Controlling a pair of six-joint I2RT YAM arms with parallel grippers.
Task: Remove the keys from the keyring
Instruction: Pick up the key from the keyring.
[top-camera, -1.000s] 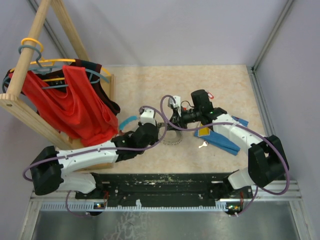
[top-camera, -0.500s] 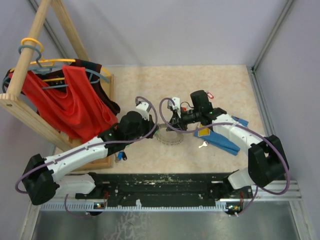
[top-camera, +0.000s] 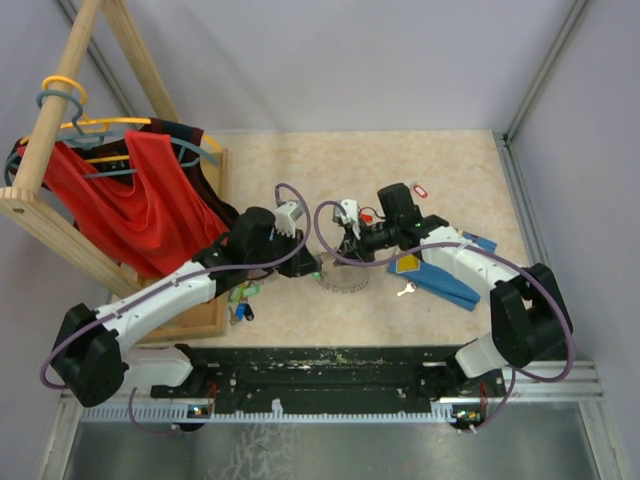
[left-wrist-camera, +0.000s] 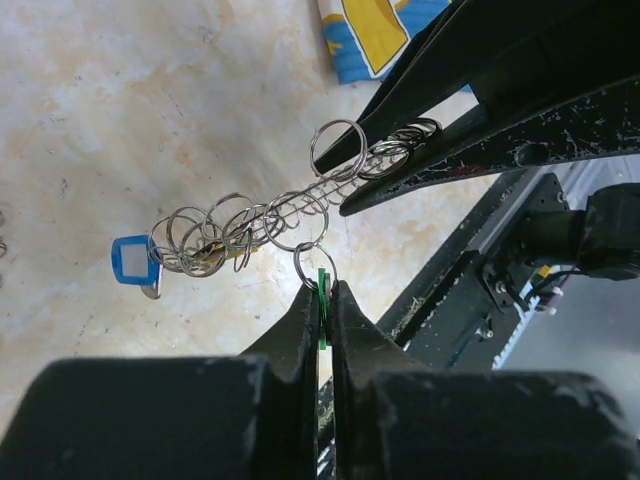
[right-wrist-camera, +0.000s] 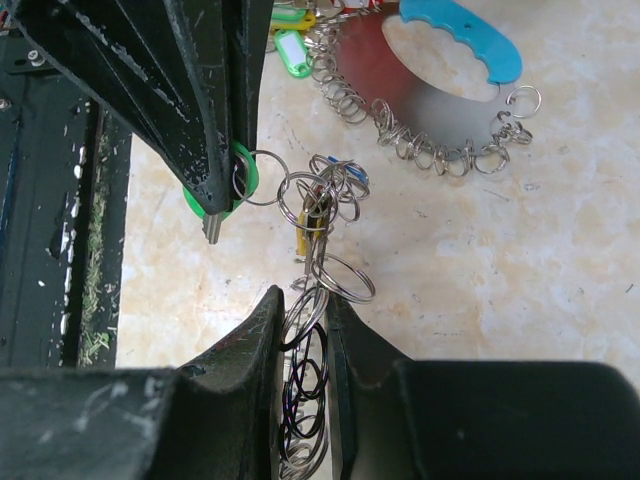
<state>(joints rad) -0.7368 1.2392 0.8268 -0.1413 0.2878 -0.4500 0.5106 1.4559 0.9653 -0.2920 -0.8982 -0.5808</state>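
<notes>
Your left gripper clamping fingers on green-tagged key; your right gripper pinching keyring loops, ring stretching between both; blue-tagged key dangling.

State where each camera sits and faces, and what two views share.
Top external: fixed above and behind the arms, looking down on the table; both arms, left gripper and right gripper show.
Left wrist: on the left wrist, looking along its shut fingers at the green key and loop chain.
Right wrist: on the right wrist, looking along its fingers, which pinch the chain, toward the left gripper.
Shared: both wrist views show the green key, the chain and the opposite gripper.
</notes>
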